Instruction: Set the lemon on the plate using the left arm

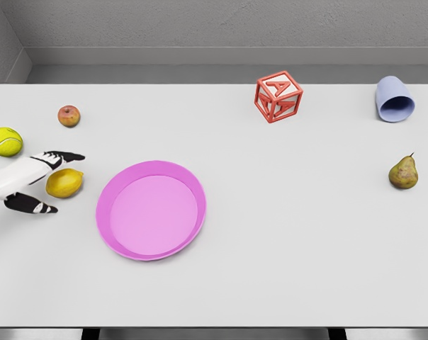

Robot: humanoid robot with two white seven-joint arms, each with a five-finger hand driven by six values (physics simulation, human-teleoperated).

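Head view: the left robot hand (38, 183) brackets the lemon (64, 183) with spread fingers, not yet closed, left of the pink plate (108, 216) on the table (285, 234). It should wrap the lemon evenly before lifting.

A tennis ball (5, 142), apple (69, 115), red letter block (278, 97), tipped blue cup (394, 99) and pear (403, 172) lie on the table (285, 234).

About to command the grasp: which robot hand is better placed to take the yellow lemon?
Left. The left robot hand already brackets the yellow lemon, fingers open, beside the round pink plate. No right arm is in view.
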